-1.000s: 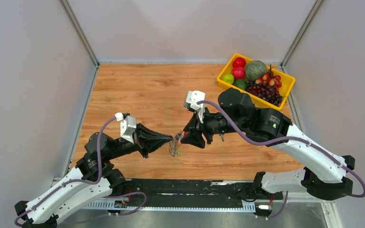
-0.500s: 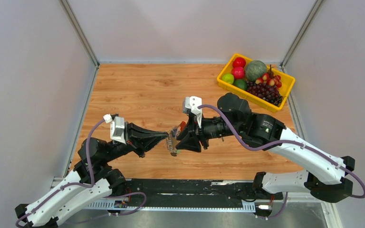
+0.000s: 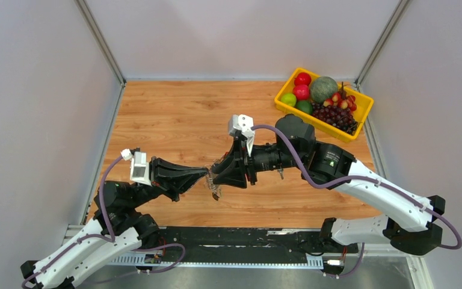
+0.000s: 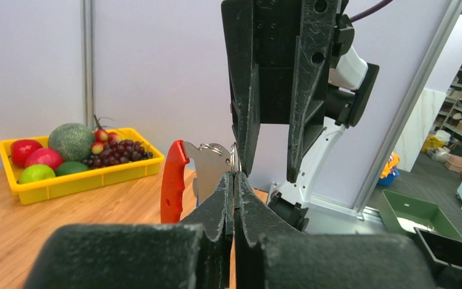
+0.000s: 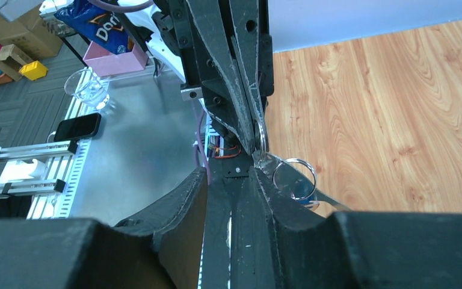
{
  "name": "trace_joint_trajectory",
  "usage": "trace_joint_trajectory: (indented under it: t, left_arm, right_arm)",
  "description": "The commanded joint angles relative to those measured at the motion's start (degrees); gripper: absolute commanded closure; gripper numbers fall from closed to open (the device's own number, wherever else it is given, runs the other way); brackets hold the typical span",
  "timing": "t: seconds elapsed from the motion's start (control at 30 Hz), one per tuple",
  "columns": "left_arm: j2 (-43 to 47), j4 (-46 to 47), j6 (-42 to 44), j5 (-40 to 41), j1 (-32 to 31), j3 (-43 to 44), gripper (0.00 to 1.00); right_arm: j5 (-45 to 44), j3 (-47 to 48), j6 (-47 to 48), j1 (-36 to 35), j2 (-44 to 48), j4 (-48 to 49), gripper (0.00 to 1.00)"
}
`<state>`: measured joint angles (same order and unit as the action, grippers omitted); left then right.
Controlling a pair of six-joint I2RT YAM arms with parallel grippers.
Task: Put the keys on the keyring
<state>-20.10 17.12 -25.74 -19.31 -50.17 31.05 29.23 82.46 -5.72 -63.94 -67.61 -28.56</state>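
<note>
My left gripper (image 4: 234, 176) is shut on the keyring (image 4: 209, 171), a grey strip with a red curved part (image 4: 173, 180), and holds it upright above the table. A silver split ring (image 4: 218, 148) sits at the strip's top. My right gripper (image 4: 269, 174) hangs just past it, jaws apart, with one fingertip (image 4: 246, 167) against that ring. In the right wrist view a ring (image 5: 295, 176) with a blue-headed key (image 5: 301, 194) lies beside my right gripper (image 5: 231, 174). In the top view the keys (image 3: 215, 191) dangle below the two meeting grippers, left (image 3: 207, 174) and right (image 3: 216, 171).
A yellow fruit tray (image 3: 366, 107) with apples, grapes and a melon stands at the back right, also in the left wrist view (image 4: 84, 180). White walls close in the wooden table (image 3: 174, 114) on three sides. A black rail (image 3: 234, 238) runs along the near edge.
Both grippers have moved left together with the keyring between them. The left arm has drawn back and the right arm has reached further left.
</note>
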Motion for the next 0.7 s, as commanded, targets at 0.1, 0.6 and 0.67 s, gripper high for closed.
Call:
trace_joint_trajectory:
  t: [0.1, 0.6, 0.67]
  left_arm:
    - [0.29, 7.05, -1.37, -1.46, -0.08, -0.61, 1.00]
    - [1.81, 7.71, -1.22, -3.42, -0.10, -0.70, 1.00]
    - [1.86, 7.74, -1.17, -3.56, -0.06, -0.65, 1.00]
  right_arm:
    - [-0.97, 1.11, -1.79, -0.23, -1.14, 6.66, 0.66]
    - [-4.07, 0.37, -0.61, -0.22, 0.64, 6.37, 0.63]
    - [-4.63, 0.22, -0.66, -0.22, 1.09, 6.01, 0.63]
